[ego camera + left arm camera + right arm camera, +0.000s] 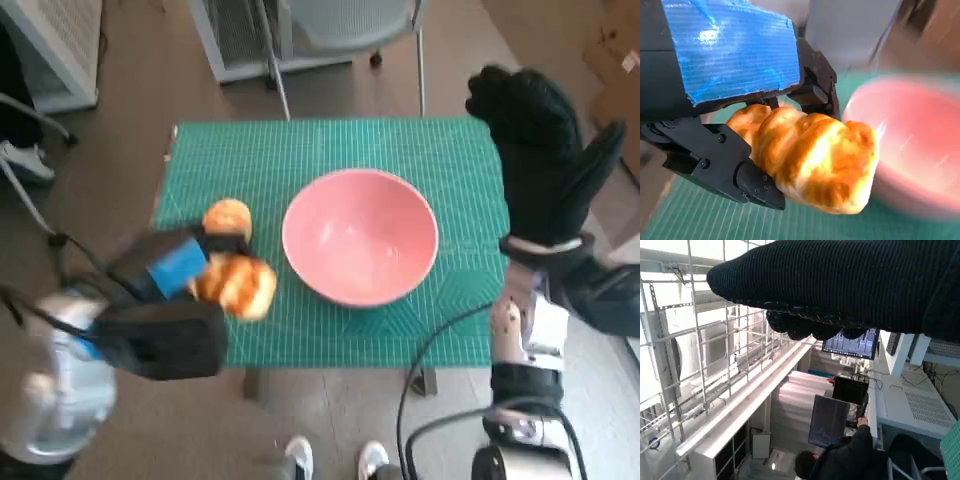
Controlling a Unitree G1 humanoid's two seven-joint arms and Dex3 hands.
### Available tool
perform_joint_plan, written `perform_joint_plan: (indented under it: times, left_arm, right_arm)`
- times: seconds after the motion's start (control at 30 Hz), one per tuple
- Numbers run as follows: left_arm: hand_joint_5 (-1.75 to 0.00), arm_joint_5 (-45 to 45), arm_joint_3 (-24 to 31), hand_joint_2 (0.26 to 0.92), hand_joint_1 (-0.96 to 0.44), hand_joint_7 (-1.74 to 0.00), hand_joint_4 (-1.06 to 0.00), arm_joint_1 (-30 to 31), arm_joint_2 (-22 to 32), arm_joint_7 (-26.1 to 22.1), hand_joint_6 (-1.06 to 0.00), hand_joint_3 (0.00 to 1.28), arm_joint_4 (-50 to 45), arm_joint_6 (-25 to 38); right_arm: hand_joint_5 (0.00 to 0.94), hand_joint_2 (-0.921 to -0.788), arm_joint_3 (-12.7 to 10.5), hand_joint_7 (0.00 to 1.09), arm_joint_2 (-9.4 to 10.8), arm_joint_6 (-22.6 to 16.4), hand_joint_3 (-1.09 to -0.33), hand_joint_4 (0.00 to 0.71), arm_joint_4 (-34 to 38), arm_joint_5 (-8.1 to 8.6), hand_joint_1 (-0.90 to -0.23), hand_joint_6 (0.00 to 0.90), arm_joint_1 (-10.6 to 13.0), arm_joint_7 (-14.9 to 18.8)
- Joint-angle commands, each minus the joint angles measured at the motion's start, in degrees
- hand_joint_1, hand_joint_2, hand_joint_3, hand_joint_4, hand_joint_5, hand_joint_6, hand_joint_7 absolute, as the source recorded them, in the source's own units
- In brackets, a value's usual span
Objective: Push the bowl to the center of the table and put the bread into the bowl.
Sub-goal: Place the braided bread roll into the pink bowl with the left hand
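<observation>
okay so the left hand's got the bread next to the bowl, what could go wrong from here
The left hand grips the bread by one end only, so it might slip out before reaching the bowl. A second bread piece lies close by the hand and could get knocked. The raised right hand holds nothing, so the bowl could slide if bumped.

The left robot hand (175,270), black with blue tape across its back, reaches in from the lower left on a pale forearm and holds a golden piece of bread (815,162), its dark fingers (725,167) closed around the near end. The right robot hand (540,150), in its black knitted glove, is raised upright on the right side, fingers extended upward and thumb spread outward, holding nothing. Its pale forearm rises nearly vertically from below.
</observation>
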Motion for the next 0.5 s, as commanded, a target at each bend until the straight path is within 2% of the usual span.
perform_joint_plan:
  times: [0.03, 0.23, 0.43, 0.5]
  left_arm:
    - [-0.99, 0.85, -1.68, 0.878, 0.00, -1.04, -0.85, -8.47, -2.76, 3.85, -0.74, 0.03, 0.43, -4.57]
    - [-1.10, 4.13, -7.78, 0.885, 0.00, -0.95, -0.82, -16.25, -6.75, 3.33, -0.76, 0.02, 5.63, -4.03]
    - [-1.14, 4.90, -9.33, 0.891, 0.00, -0.92, -0.81, -18.33, -8.55, 2.76, -0.76, 0.02, 7.40, -3.61]
    - [-1.17, 5.30, -13.77, 0.903, 0.00, -0.95, -0.78, -22.48, -12.69, 2.70, -0.73, 0.02, 14.25, -4.65]
  right_arm:
    - [0.004, -0.921, -0.11, 0.01, -0.32, 0.47, -0.640, 0.362, 1.01, 0.12, -0.584, 0.407, 0.67, 0.21]
    - [0.003, -0.921, -0.28, 0.01, -0.66, 0.50, -0.642, 0.363, 0.74, 0.22, -0.585, 0.407, 1.01, 0.23]
    - [0.002, -0.921, -0.29, 0.01, -0.75, 0.50, -0.644, 0.362, 0.47, 0.22, -0.584, 0.408, 1.22, 0.24]
    - [0.002, -0.921, -0.46, 0.01, -1.29, 0.55, -0.646, 0.362, -0.32, 0.27, -0.584, 0.403, 1.91, 0.42]
